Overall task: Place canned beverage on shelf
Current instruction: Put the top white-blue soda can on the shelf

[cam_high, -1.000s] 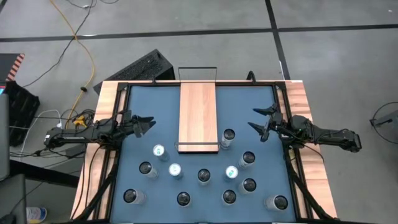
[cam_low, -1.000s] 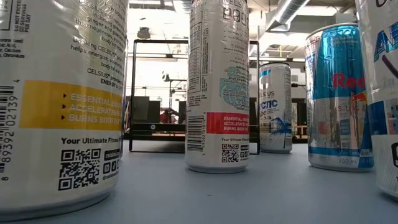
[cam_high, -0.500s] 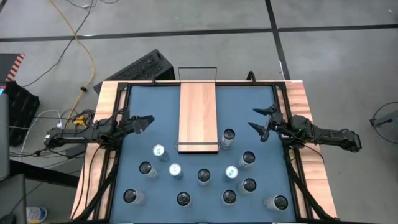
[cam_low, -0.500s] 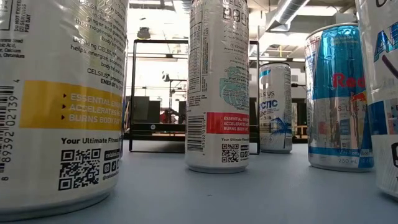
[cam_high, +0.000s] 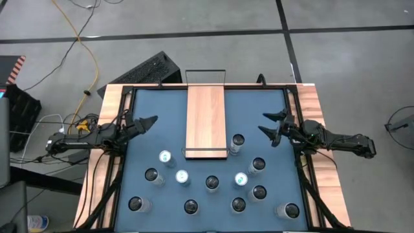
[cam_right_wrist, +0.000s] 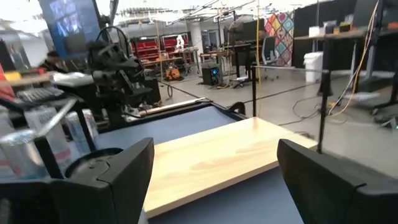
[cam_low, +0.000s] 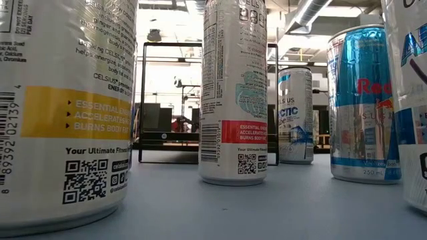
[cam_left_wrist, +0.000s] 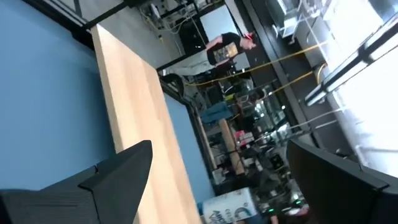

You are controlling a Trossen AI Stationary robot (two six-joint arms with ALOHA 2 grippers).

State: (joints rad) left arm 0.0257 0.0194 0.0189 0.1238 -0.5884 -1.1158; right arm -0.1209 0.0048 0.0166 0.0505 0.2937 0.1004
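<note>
We see the left pincer (cam_high: 150, 121) gaping wide with nothing between its fingers, and over the last second it has lifted slightly toward the top of the high view. The right pincer (cam_high: 272, 127) at centre right is also spread wide and empty, and has not stirred. We judge the task is only starting: no can has been gripped and the left arm seems to be adjusting rather than reaching.

The shelf (cam_high: 206, 120) lies in the upper middle of the high view, bare, a long narrow board of pale, smooth-grained wood with thin black wire rails at its short ends. None of the cans stands on it. The closest can (cam_high: 237, 144) stands just beside its lower right corner; the rest are scattered upright across the lower half of the frame.

From the low view the cans read as slim, glossy printed aluminium cylinders: a white Celsius can (cam_low: 233, 93) at centre, a shorter blue and silver can (cam_low: 363, 103) to the right.

The bench (cam_high: 149, 145) has a matte blue top edged with light wooden strips.
</note>
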